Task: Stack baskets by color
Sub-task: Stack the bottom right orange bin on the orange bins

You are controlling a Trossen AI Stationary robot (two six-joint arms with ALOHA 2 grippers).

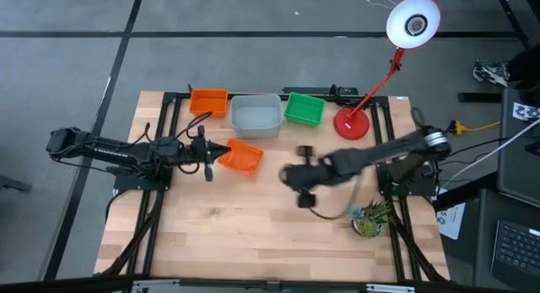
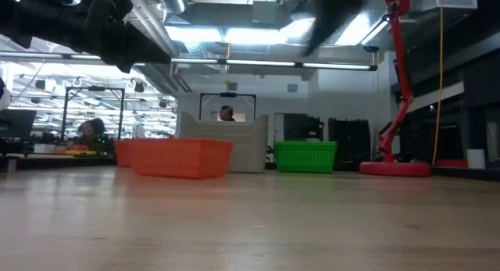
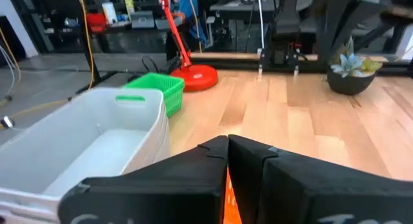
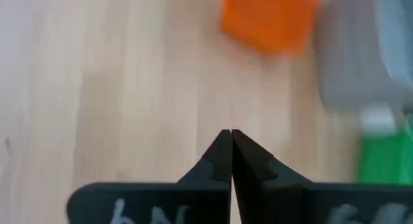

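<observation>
Four baskets rest on their bases on the wooden table. An orange basket (image 1: 208,101), a larger grey-white basket (image 1: 256,116) and a green basket (image 1: 305,109) stand in a row at the far side. A second orange basket (image 1: 242,157) (image 2: 181,156) sits nearer, left of centre. My left gripper (image 1: 218,154) is shut and points level, raised above that basket's left edge; orange shows below its fingers (image 3: 227,185). My right gripper (image 1: 294,179) (image 4: 231,153) is shut and empty, slanting down over bare wood right of centre.
A red desk lamp has its base (image 1: 352,124) at the far right beside the green basket, with its head (image 1: 413,23) high above. A small potted plant (image 1: 371,217) stands at the near right. Bare wood (image 1: 236,234) fills the near half of the table.
</observation>
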